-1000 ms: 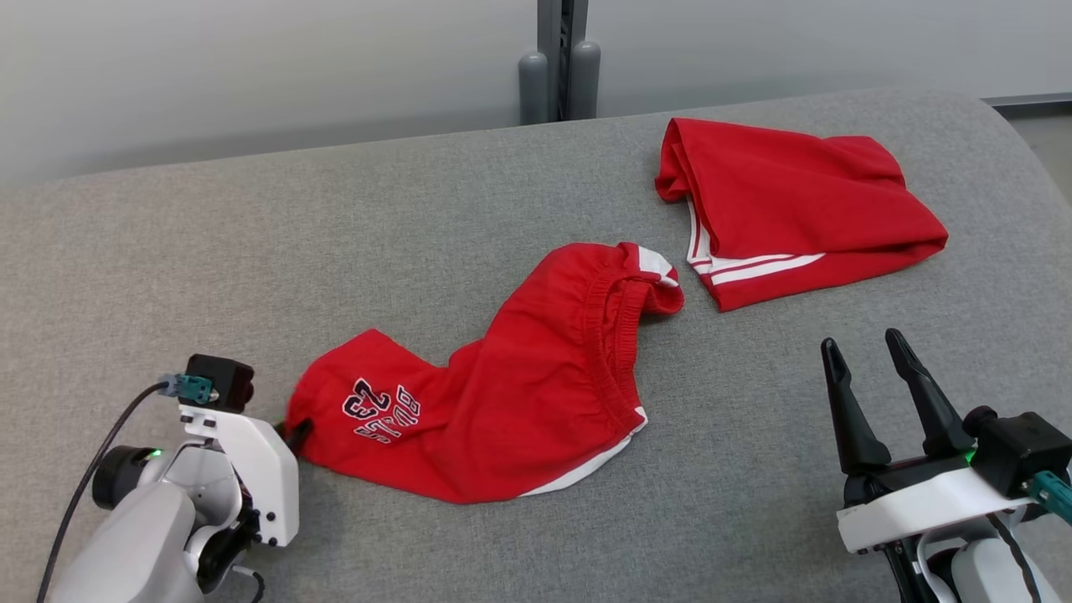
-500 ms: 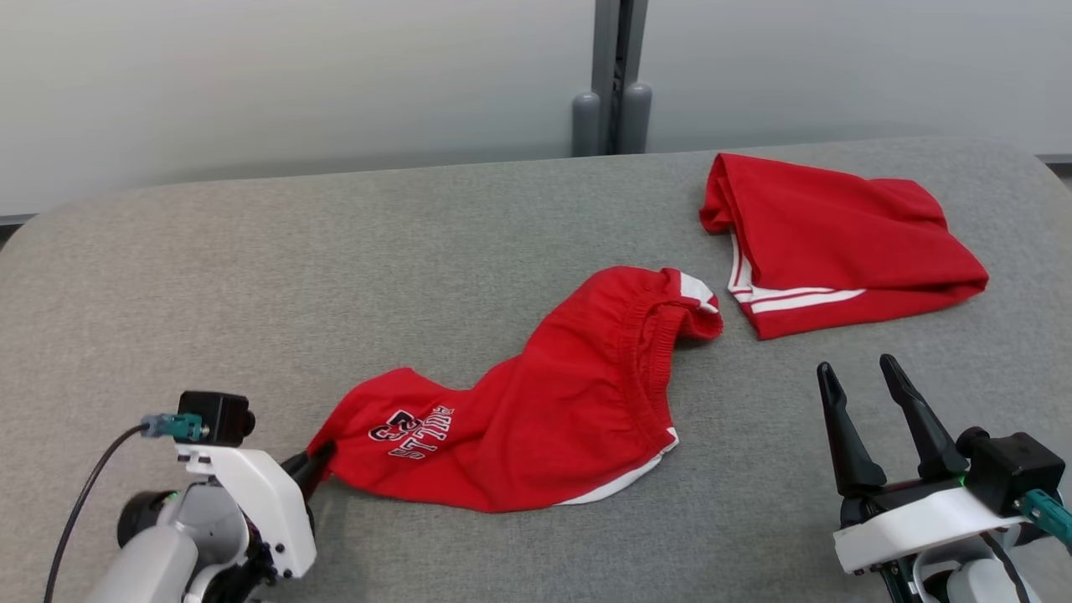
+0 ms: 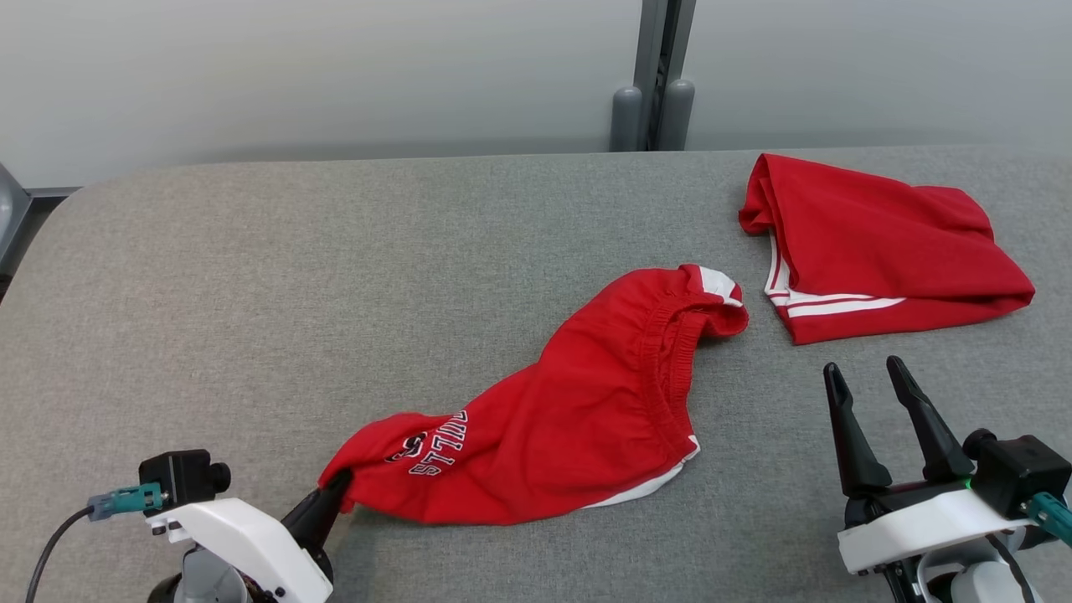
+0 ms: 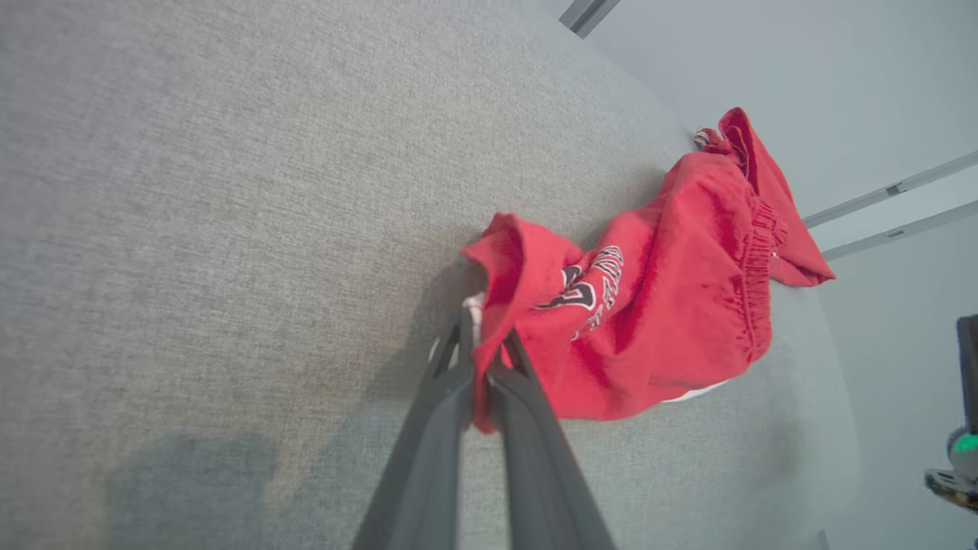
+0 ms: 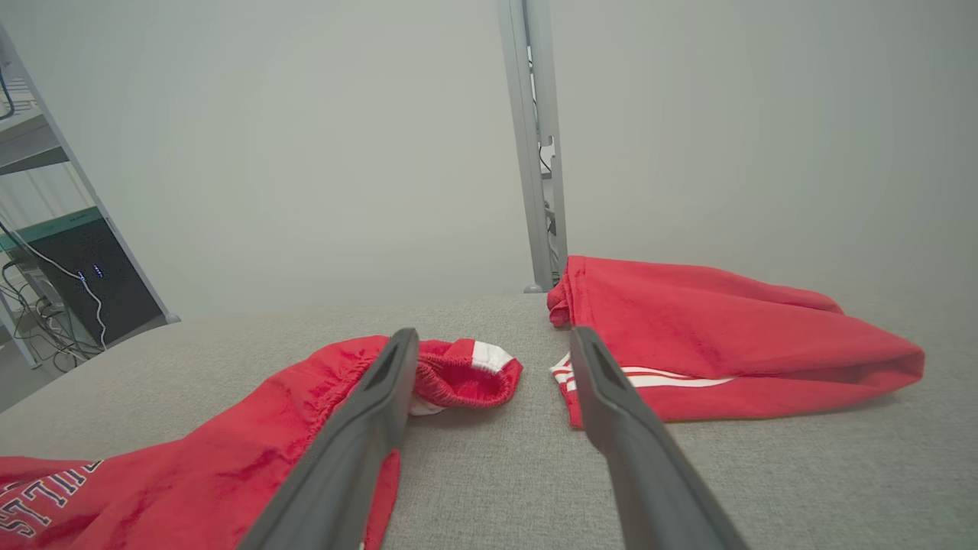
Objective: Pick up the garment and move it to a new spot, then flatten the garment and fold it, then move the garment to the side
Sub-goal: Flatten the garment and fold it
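Observation:
The garment (image 3: 569,419) is a pair of red shorts with white trim and dark lettering, lying crumpled across the middle of the grey table (image 3: 335,251). My left gripper (image 3: 339,484) is shut on the near-left corner of the cloth. In the left wrist view the two fingers (image 4: 527,397) pinch a fold of the garment (image 4: 672,305), and the corner (image 4: 504,252) stands up from the table. My right gripper (image 3: 863,366) stands open at the lower right, above bare table and apart from the cloth. Between its fingers, the right wrist view shows the garment's waistband (image 5: 466,374).
A second red garment (image 3: 879,243) with white stripes lies folded at the back right of the table; the right wrist view shows this folded garment (image 5: 726,336) just ahead and right. A grey post (image 3: 653,84) stands behind the table against a pale wall. A shelf frame (image 5: 46,191) stands off to the left.
The left gripper has shut on the garment's corner and drawn it toward the near-left, stretching the cloth. The head camera has shifted. The right gripper stays open.

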Tool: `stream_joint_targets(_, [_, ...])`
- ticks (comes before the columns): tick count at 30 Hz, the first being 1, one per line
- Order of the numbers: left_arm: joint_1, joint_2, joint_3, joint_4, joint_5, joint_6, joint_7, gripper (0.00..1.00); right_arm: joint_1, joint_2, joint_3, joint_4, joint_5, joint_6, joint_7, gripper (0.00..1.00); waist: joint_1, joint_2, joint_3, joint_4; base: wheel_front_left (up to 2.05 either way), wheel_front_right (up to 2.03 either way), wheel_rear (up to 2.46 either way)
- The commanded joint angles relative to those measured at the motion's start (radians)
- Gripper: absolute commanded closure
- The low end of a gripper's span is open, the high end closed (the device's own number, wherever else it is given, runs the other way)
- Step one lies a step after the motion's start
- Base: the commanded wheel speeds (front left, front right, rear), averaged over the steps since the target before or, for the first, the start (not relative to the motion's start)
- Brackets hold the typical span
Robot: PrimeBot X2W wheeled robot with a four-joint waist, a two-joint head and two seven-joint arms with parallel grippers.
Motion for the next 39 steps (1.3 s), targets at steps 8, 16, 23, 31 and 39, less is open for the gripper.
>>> stream_joint_targets(8, [0.107,0.017,0.038,-0.17,-0.058,0.045,0.028,1.0,-0.008,-0.007,-0.01,0.007,0.008,0.0,0.0,0.0,0.0,-0.0001,0.002,-0.021,0.0,0.0,0.0])
stream_joint_targets(16, [0.057,0.007,0.08,-0.162,-0.101,0.057,0.034,1.0,-0.013,-0.018,-0.006,0.014,0.012,0.0,0.0,0.0,0.0,-0.0001,-0.01,-0.038,0.0,0.0,0.0])
stream_joint_targets(23, [-0.104,-0.057,0.096,0.115,-0.128,0.018,0.003,1.0,-0.027,-0.028,0.01,0.029,0.014,0.0,0.0,0.0,0.0,-0.0001,-0.008,-0.049,0.0,0.0,0.0])
stream_joint_targets(31, [-0.265,-0.099,0.066,0.421,-0.095,-0.094,-0.059,1.0,-0.042,-0.046,0.031,0.039,0.017,0.0,0.0,0.0,0.0,-0.0001,-0.004,-0.07,0.0,0.0,0.0])
stream_joint_targets(39, [-0.305,-0.097,0.043,0.534,-0.068,-0.156,-0.09,0.0,-0.033,-0.048,0.023,0.037,0.015,0.0,0.0,0.0,0.0,-0.0001,-0.002,-0.073,0.0,0.0,0.0])
